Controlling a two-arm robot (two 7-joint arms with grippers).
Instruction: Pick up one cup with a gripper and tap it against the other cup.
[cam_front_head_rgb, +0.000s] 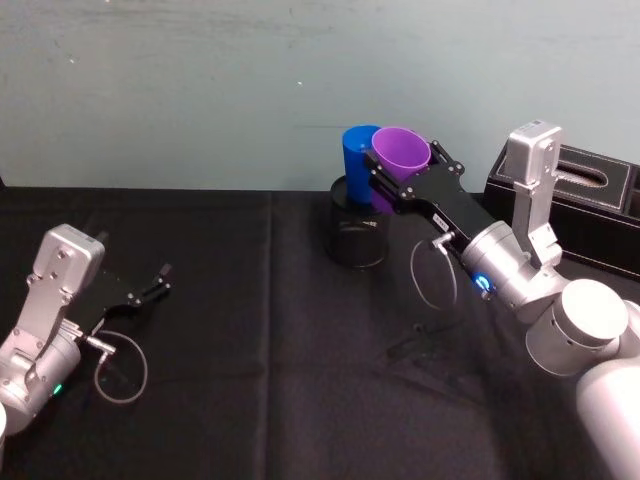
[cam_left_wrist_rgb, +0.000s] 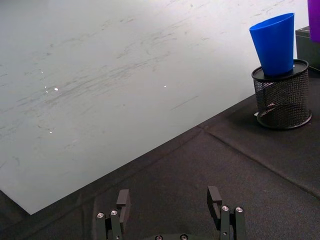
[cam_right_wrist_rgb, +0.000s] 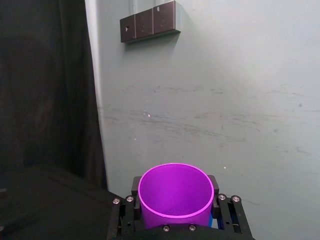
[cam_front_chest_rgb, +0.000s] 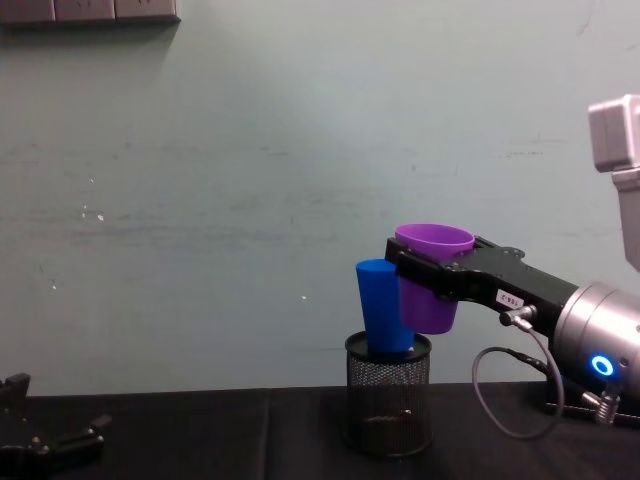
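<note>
The purple cup (cam_front_head_rgb: 402, 150) hangs in the air with my right gripper (cam_front_head_rgb: 397, 178) shut around its wall. In the chest view the purple cup (cam_front_chest_rgb: 432, 272) sits right beside the blue cup (cam_front_chest_rgb: 381, 306), and their sides appear to touch. The blue cup (cam_front_head_rgb: 355, 152) stands slightly tilted at the top of a black mesh holder (cam_front_head_rgb: 358, 238). From the right wrist I look into the purple cup (cam_right_wrist_rgb: 175, 196), held between my fingers (cam_right_wrist_rgb: 134, 186). My left gripper (cam_left_wrist_rgb: 169, 202) is open and parked low at the left, far from the blue cup (cam_left_wrist_rgb: 274, 44).
A black box (cam_front_head_rgb: 572, 196) stands at the back right, behind my right arm. Black cloth (cam_front_head_rgb: 250, 380) covers the table and a pale wall rises just behind it. The mesh holder (cam_left_wrist_rgb: 282, 100) sits near the table's back edge.
</note>
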